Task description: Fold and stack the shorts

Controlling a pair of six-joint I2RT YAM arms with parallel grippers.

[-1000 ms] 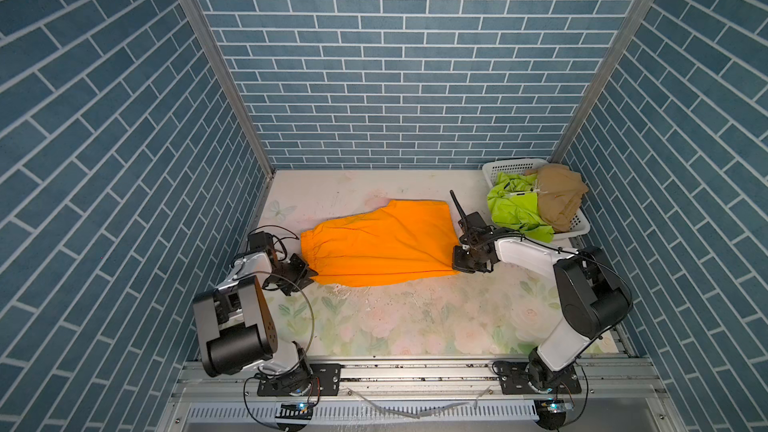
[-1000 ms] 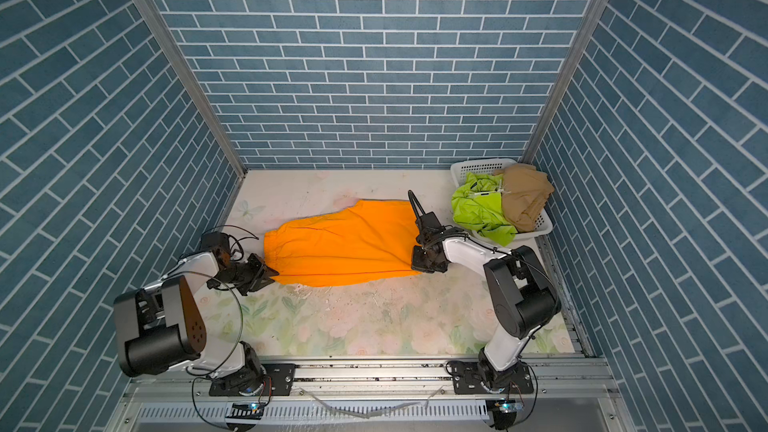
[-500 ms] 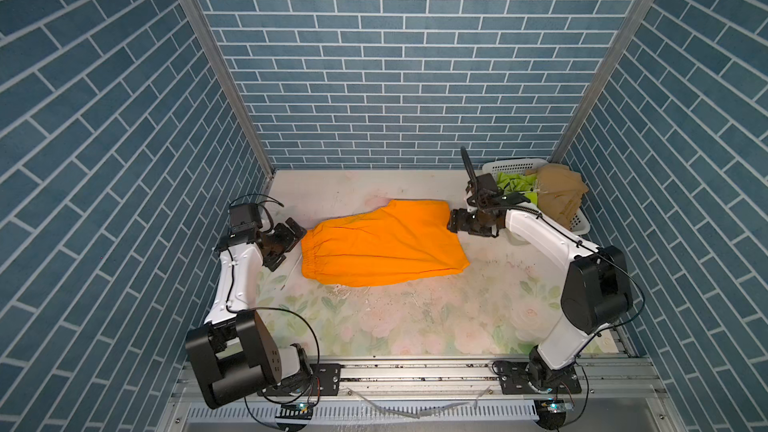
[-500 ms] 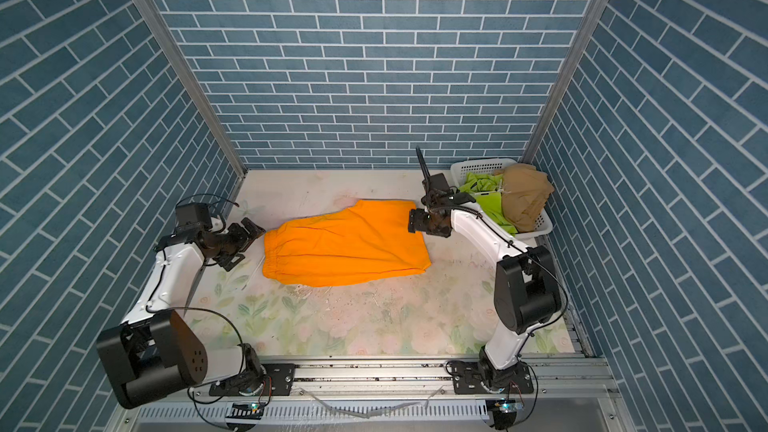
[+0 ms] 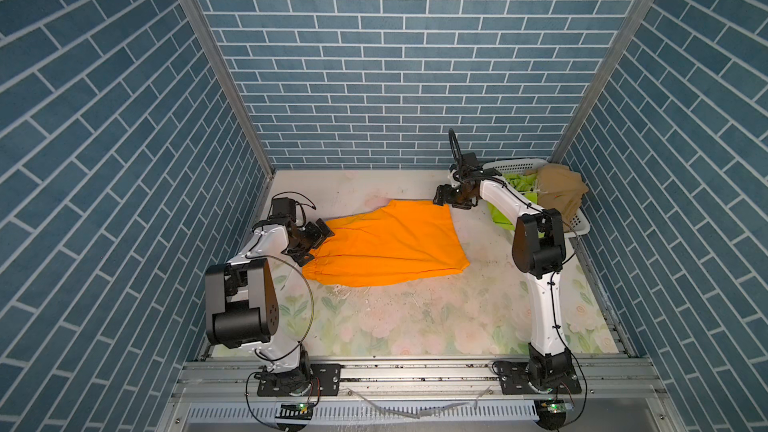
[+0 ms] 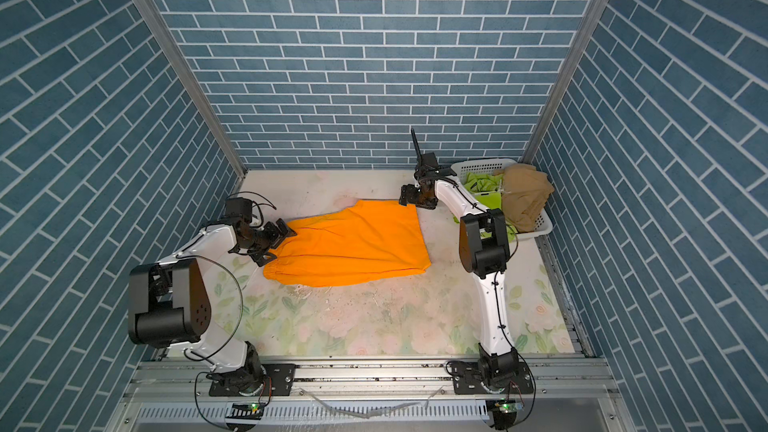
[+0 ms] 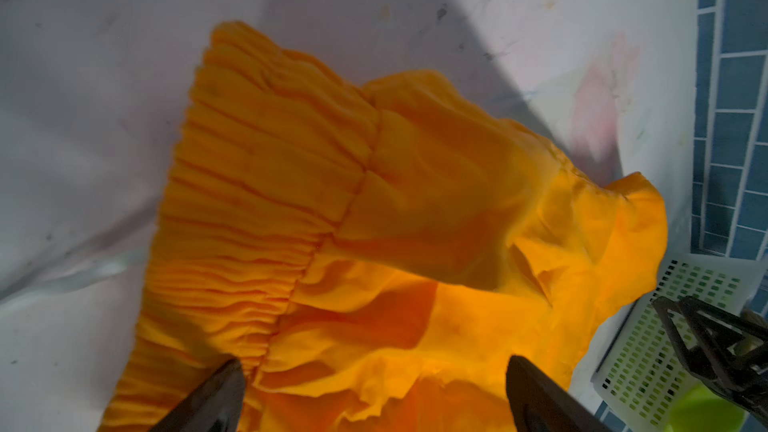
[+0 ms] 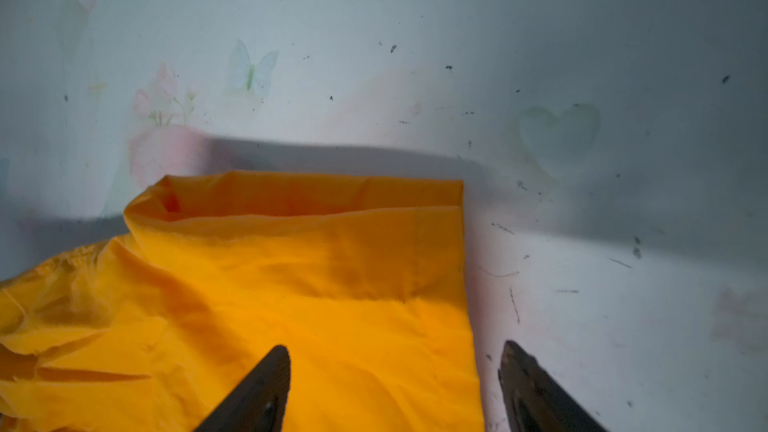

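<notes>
While the orange shorts lie flattened across the middle of the floral counter, the left fingers stand spread wide at the gathered elastic waistband on the garment's left end. They grip nothing, with the cloth lying just beneath and between them in the left wrist view. The garment appears doubled lengthwise, waistband to the left and leg hems to the right, a layout that would suit a further fold end to end. At the far corner of the hem, the right fingers are likewise parted and empty, one over fabric and one over bare counter, straddling the edge as if to pinch that corner. Beyond them, the white basket in the back right corner holds the lime green shorts and the tan shorts, heaped unfolded and apparently awaiting their turn; no stack is begun.
</notes>
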